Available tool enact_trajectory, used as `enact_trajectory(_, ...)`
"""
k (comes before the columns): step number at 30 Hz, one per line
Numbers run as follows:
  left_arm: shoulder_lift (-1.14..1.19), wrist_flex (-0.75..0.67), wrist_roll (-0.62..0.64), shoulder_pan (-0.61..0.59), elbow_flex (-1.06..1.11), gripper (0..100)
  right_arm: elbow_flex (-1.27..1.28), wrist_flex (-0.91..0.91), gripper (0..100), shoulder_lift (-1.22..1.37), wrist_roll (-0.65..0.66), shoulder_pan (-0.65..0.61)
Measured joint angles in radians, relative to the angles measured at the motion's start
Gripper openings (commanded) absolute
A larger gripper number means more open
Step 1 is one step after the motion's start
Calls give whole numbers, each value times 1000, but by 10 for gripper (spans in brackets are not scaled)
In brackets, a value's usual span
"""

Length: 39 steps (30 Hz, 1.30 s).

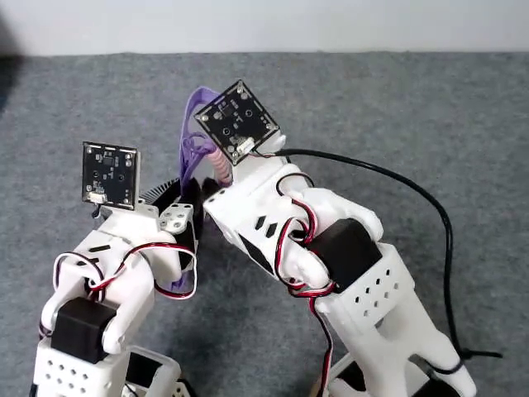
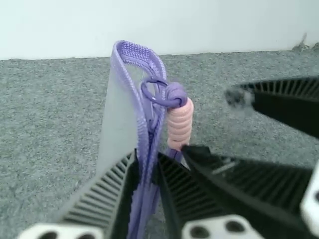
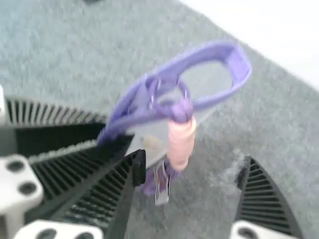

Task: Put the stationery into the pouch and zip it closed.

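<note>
The purple pouch [image 2: 130, 107] stands upright on its edge, held off the grey carpet. My left gripper [image 2: 147, 162] is shut on its zipper seam from below. A pink coiled zipper pull [image 2: 179, 122] hangs from a purple ring at the pouch's upper end. My right gripper [image 3: 192, 174] is open, and the pink pull [image 3: 180, 139] hangs between its two fingers without being clamped. From above, the pouch [image 1: 195, 136] rises between the two arms, with the pull [image 1: 221, 165] just under the right arm's camera board.
Grey carpet [image 1: 397, 107] covers the table up to a white wall at the back. A black cable [image 1: 430, 207] loops on the right beside the right arm.
</note>
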Motion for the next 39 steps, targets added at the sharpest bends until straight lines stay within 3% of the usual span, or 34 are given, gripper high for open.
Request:
enact_trajectory(3,0,0,0,-2,0,9,12,-46,281,32,23,0)
enact_trajectory(11,0,0,0,-5,-2,9,12,-143,63,107,69,14)
enact_trajectory(24,0,0,0,-3,-2,9,12,-166,6,110,126,86)
enact_trajectory(35,12,25,0,-3,-20,9,29,-514,7,261,278,241)
enact_trajectory(39,-3,64,0,-2,-20,9,37,-628,7,371,318,365)
